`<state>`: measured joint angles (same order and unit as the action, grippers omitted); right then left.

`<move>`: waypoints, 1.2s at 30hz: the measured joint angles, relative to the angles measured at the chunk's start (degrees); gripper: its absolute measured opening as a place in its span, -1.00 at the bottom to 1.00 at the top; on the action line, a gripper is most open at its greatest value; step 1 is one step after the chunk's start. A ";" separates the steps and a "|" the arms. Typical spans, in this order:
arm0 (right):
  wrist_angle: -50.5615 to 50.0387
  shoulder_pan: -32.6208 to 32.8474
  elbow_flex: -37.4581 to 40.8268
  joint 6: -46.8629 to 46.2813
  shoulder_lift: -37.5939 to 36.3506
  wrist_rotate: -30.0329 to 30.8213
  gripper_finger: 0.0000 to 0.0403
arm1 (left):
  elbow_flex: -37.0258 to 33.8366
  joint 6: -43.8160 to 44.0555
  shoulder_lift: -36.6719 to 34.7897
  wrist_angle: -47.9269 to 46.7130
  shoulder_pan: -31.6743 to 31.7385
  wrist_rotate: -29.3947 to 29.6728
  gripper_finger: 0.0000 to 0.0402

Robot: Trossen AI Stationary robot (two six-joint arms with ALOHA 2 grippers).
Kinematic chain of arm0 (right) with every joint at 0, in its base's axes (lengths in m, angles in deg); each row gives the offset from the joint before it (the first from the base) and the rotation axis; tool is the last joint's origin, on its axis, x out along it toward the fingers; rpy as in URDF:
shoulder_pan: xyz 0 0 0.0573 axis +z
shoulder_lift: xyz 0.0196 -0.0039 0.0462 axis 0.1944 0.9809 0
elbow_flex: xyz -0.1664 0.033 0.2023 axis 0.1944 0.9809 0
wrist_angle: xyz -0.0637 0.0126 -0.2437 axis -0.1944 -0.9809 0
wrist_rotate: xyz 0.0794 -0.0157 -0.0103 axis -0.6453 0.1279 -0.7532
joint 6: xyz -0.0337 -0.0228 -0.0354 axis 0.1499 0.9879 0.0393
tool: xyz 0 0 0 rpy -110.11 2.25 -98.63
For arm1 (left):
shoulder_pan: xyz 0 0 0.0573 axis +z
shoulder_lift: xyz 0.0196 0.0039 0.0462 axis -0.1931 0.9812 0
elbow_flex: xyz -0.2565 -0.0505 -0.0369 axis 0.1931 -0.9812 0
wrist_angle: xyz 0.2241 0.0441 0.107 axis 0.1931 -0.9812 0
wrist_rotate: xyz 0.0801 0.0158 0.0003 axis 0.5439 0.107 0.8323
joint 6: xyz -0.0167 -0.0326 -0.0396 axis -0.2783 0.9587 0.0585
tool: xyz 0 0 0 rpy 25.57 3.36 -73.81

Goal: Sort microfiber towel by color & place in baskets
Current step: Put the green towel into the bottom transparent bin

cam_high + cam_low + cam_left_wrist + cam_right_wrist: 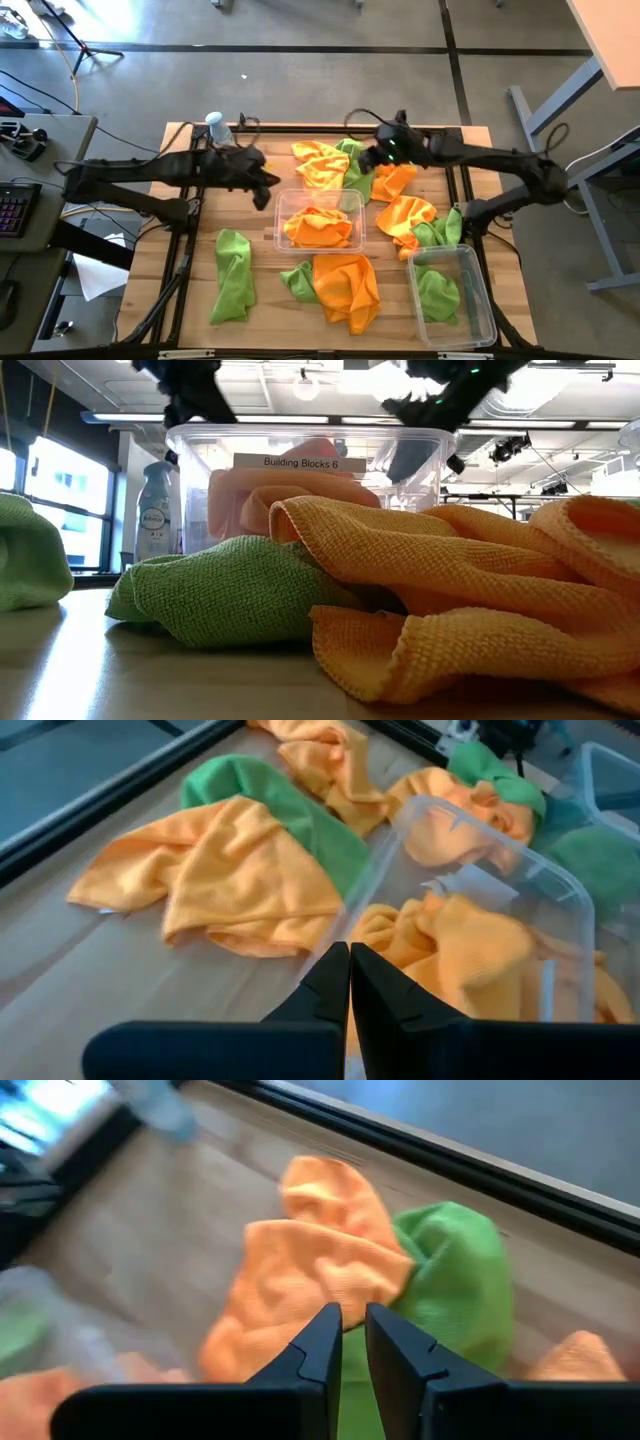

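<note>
From above, the left gripper (268, 186) hangs empty just left of the centre basket (283, 203) holding orange towels (318, 228); a green one lies in the right basket (486, 310). Its wrist view shows jaws closed on nothing. The right gripper (353, 1330), jaws slightly parted, should centre on one far-side cloth (310, 1265) before pinching.

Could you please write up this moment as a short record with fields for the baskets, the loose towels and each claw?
centre basket: holds orange towels
right basket: holds a green towel
loose on table: green towel at left, orange towel in front, mixed pile at back
left claw: shut, empty, beside centre basket
right claw: slightly parted, empty, above the back pile
</note>
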<state>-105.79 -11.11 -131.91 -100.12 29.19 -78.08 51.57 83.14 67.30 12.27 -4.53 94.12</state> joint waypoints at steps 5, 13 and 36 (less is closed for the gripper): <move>-9.17 -3.51 -9.27 -0.99 9.76 0.05 -0.62 | -3.28 -4.15 -5.60 -0.07 3.09 -2.41 -1.00; -12.39 -6.52 -13.58 -6.45 21.48 -0.61 -0.30 | -4.94 -13.93 -9.75 -0.04 8.71 -8.54 -1.00; -12.97 -6.86 -14.06 -10.54 37.69 -2.51 -0.25 | -11.15 -22.18 -14.29 0.11 22.76 -25.22 -1.00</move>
<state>-118.76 -17.96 -145.96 -110.65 66.88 -80.59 40.42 60.95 53.01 12.38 18.23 68.91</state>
